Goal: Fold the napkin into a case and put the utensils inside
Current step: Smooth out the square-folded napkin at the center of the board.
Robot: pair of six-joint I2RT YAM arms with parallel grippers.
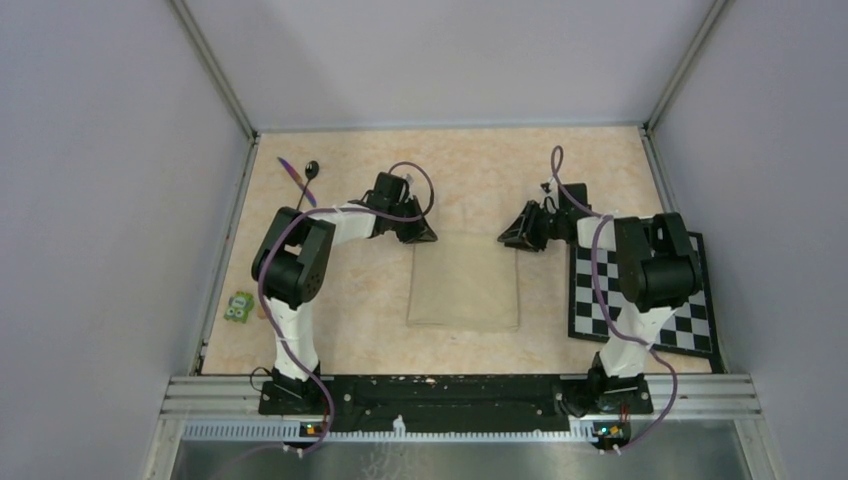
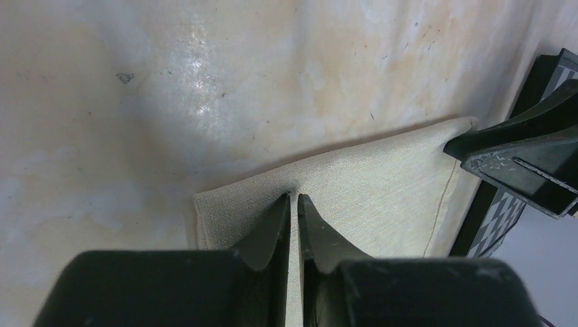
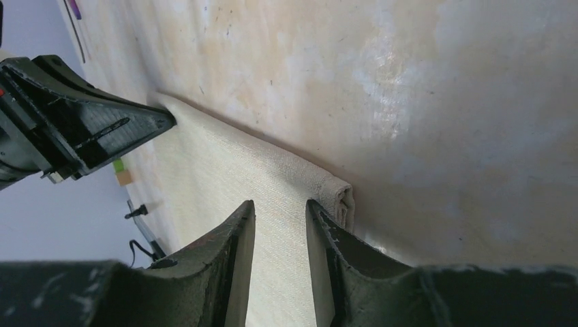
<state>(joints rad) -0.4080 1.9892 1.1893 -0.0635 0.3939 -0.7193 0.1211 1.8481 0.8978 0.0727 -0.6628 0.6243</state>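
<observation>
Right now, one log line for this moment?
napkin: folded flat, centre | left jaws: pinching its far edge | right jaws: open over far-right corner | utensils: far left, loose

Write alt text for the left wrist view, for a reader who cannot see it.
The left gripper pinches the far edge of a folded beige napkin between nearly closed jaws, on a mottled table. The right gripper is at the napkin's right corner.

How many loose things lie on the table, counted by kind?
napkin: 1
utensils: 2, a black spoon and a purple knife
checkerboard: 1
small green thing: 1
small orange-brown block: 1
Total: 6
</observation>
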